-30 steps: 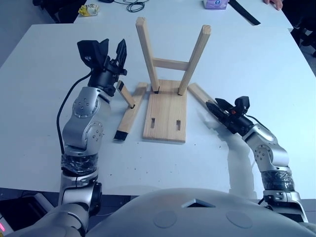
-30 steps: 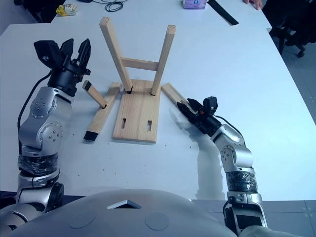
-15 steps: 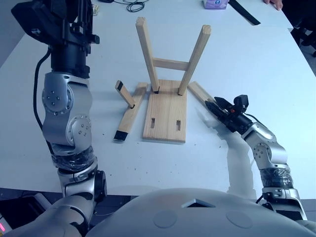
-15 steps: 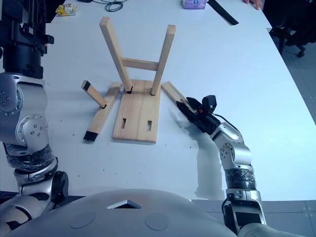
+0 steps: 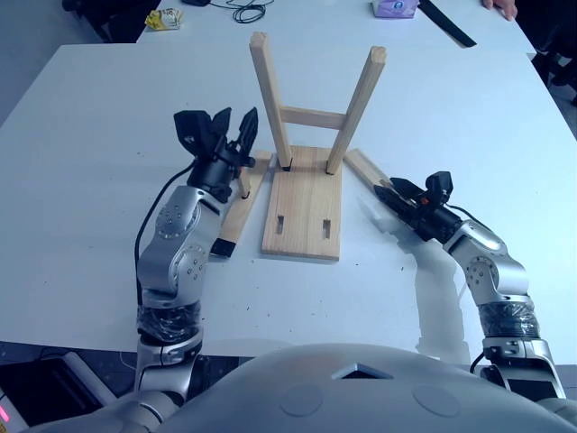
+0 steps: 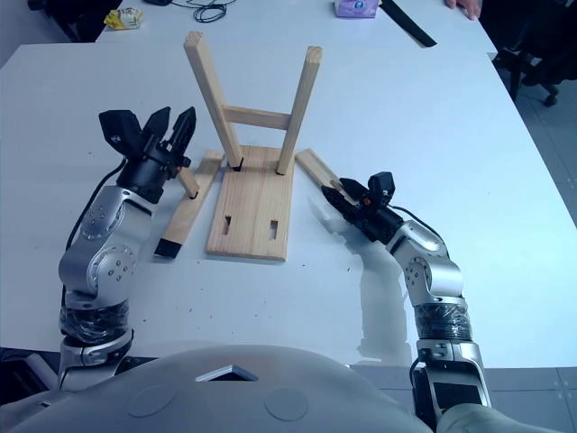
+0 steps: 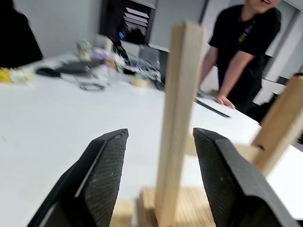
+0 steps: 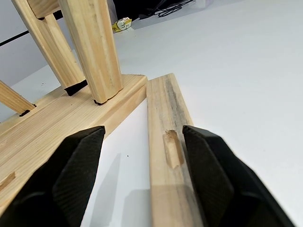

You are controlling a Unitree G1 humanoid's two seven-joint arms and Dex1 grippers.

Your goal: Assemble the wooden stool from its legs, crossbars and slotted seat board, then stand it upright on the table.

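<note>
White table [image 5: 90,135] carries the seat board [image 5: 302,225] flat with slots up, ready to take legs. One leg pair [image 5: 270,99] with its crossbar [image 5: 311,117] already stands in the far slots. Just beside that pair the left gripper [image 5: 233,126] hovers part open, near the left loose leg [image 5: 242,200]. Low at the right loose leg [image 5: 365,170] sits the right gripper [image 5: 389,191]. Left wrist view: left fingers [image 7: 102,184] are spread, with an upright leg [image 7: 177,118] framed between them, untouched. Right wrist view: right fingers [image 8: 75,175] are part open astride the right loose leg, its mortise [image 8: 173,149] facing up, probably aligned for a grasp. The board edge crowds one side.
</note>
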